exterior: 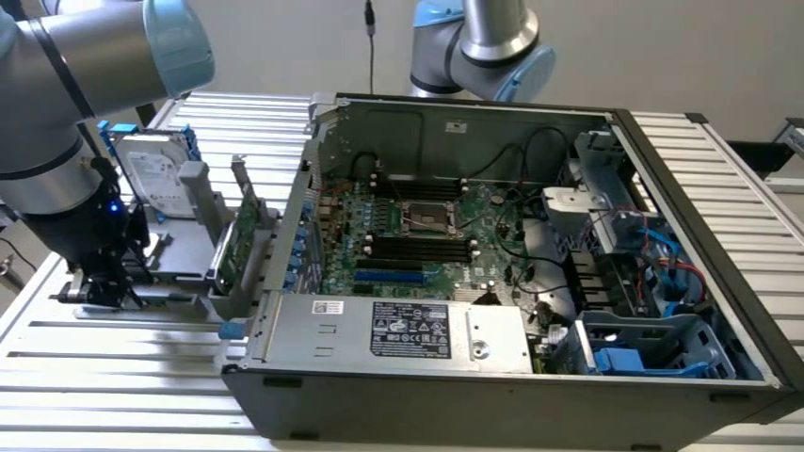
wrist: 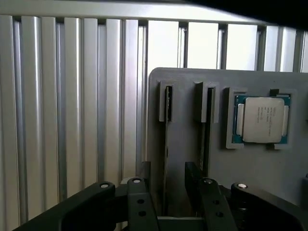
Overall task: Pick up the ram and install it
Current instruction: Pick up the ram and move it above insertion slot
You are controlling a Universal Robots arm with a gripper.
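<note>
1. The gripper [wrist: 168,168] is open. Its two black fingers [wrist: 193,180] stand apart, one on each side of the ram [wrist: 166,130], with a gap showing between each finger and the stick.
2. The ram is a thin dark strip standing on edge in a narrow slot [wrist: 166,98] of a grey holder [wrist: 185,82].
3. A second slot [wrist: 208,103] runs just beside the first. Beyond it a CPU [wrist: 262,119] lies flat in a square recess of the same holder.
4. The holder rests on a ribbed metal tabletop [wrist: 72,96].
5. In the exterior view the gripper [exterior: 104,287] hangs low over the holder [exterior: 176,259], at about 9 o'clock from the open case [exterior: 503,395].
6. A hard drive [exterior: 157,174] with blue rails stands upright at about 1 o'clock from the gripper. A green card [exterior: 239,235] stands at about 3 o'clock from it, between the gripper and the case wall.
7. Inside the case the motherboard [exterior: 415,217] lies exposed, with long black memory slots [exterior: 421,248] near its middle.
8. A second arm [exterior: 484,42] rises at 12 o'clock behind the case.
</note>
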